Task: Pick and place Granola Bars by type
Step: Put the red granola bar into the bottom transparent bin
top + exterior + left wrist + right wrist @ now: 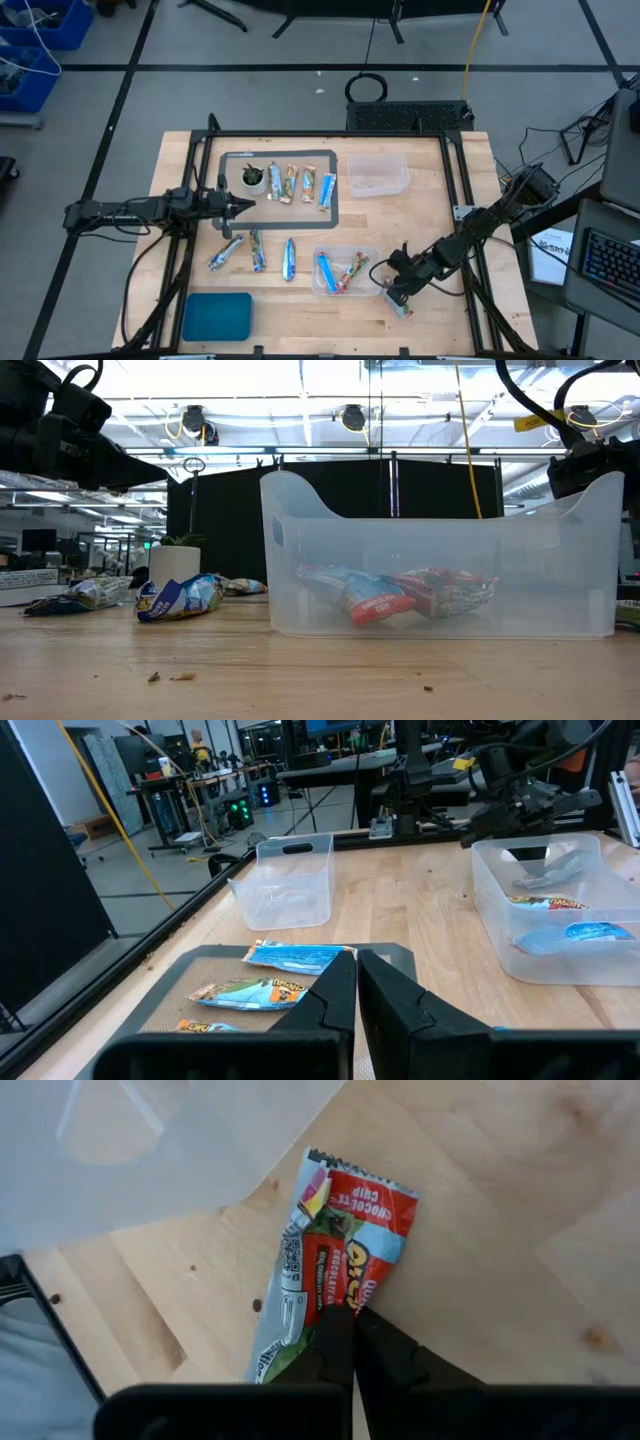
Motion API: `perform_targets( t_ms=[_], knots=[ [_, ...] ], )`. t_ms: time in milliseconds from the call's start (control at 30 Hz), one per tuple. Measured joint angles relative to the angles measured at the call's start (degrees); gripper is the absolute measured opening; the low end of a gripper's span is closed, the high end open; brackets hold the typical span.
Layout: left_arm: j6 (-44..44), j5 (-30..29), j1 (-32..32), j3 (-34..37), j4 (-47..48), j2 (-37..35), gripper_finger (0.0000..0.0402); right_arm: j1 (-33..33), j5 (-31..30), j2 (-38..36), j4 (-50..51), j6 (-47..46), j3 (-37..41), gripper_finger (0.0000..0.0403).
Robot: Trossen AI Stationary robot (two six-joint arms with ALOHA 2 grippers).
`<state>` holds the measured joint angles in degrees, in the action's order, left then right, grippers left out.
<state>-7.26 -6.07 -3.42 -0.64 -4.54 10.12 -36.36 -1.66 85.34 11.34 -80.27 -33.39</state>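
right gripper [350,1325] pinched on red chocolate-chip granola bar [335,1260], on tabletop just beside near clear bin [345,270] | left gripper [243,206] closed, empty, over grey tray [335,190]; bin holds two bars

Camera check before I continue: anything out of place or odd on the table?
Yes: one red granola bar lies on the bare wood beside the near bin, not in it. The right hand is shut on its wrapper. Small crumbs dot the table's front edge.
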Motion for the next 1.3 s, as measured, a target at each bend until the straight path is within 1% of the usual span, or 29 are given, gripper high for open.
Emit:
perform_targets(
  t_ms=[233, 400, 567, 733, 767, 933, 1000, 1133, 1300],
  knots=[
    [0.0, 0.0, 0.0, 0.0, 0.0, 0.0, 0.0024, 0.0, -0.3, 0.0, 8.2, -1.6, 0.0, 0.0],
    [0.0, 0.0, 0.0, 0.0, 0.0, 0.0, 0.0024, 0.0, -2.2, -0.6, 11.9, -1.6, 0.0, 0.0],
    [0.0, 0.0, 0.0, 0.0, 0.0, 0.0, 0.0024, 0.0, -10.2, -5.5, 14.4, -0.9, 0.1, 0.0],
    [0.0, 0.0, 0.0, 0.0, 0.0, 0.0, 0.0024, 0.0, -17.9, -11.6, 15.2, 3.0, 1.3, 0.0],
    [0.0, 0.0, 0.0, 0.0, 0.0, 0.0, 0.0024, 0.0, -19.2, -12.8, 14.9, 3.4, 1.8, 0.0],
    [0.0, 0.0, 0.0, 0.0, 0.0, 0.0, 0.0024, 0.1, -21.9, -16.9, 13.0, 3.5, 6.6, 0.0],
    [0.0, 0.0, 0.0, 0.0, 0.0, 0.0, 0.0024, 0.5, -23.4, -18.3, 9.6, 3.8, 9.3, 0.0],
    [0.0, 0.0, 0.0, 0.0, 0.0, 0.0, 0.0024, 1.6, -25.2, -21.4, 1.2, 7.2, 14.5, 0.0],
    [0.0, 0.0, 0.0, 0.0, 0.0, 0.0, 0.0024, 3.9, -25.4, -25.7, -3.1, 11.9, 18.1, 0.0]
  ],
)
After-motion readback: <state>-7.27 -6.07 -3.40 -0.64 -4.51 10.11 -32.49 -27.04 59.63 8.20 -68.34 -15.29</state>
